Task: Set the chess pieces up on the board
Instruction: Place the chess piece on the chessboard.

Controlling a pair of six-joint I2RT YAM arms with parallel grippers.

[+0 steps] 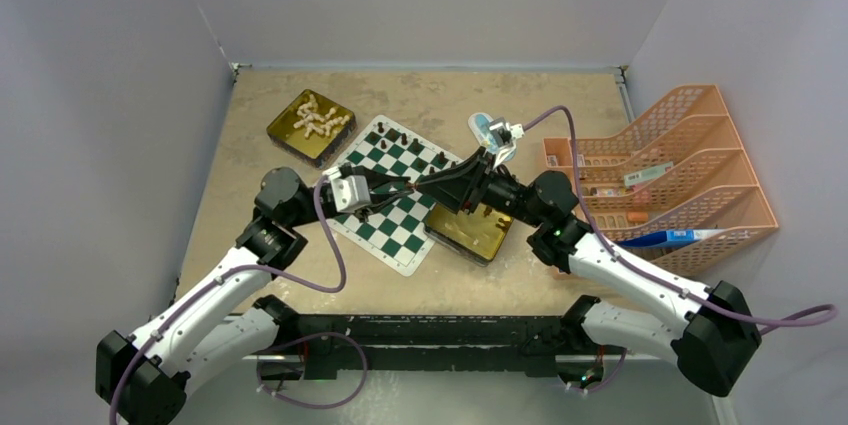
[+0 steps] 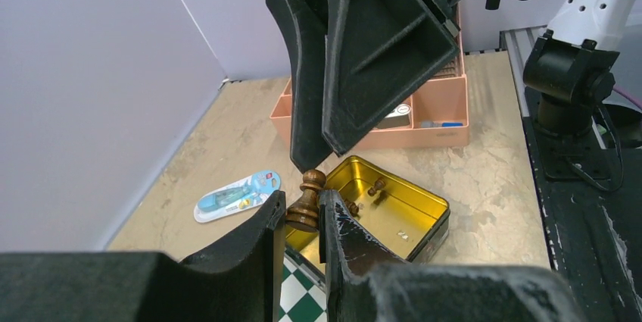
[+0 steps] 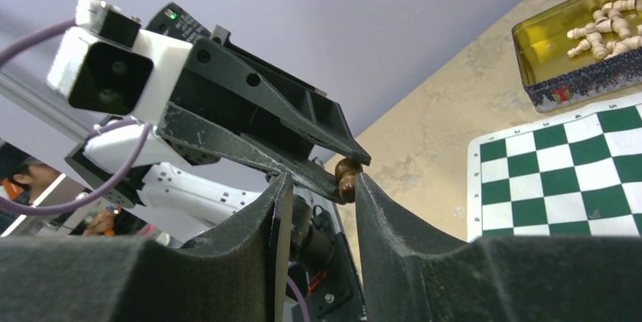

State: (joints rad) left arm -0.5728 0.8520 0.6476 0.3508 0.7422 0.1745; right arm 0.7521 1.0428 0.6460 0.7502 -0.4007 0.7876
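My left gripper is shut on a dark brown pawn, held tilted above the near rim of a gold tin. That tin holds a few more dark pieces. My right gripper is open and meets the left one tip to tip; the pawn's head lies against its right finger. Both grippers hover over the right edge of the green and white board. Several dark pieces stand along the board's far edge. Cream pieces lie in a second gold tin.
An orange tiered rack fills the right side of the table. A blue blister pack lies beyond the board. The tin with dark pieces sits against the board's right corner. Grey walls close in the table on three sides.
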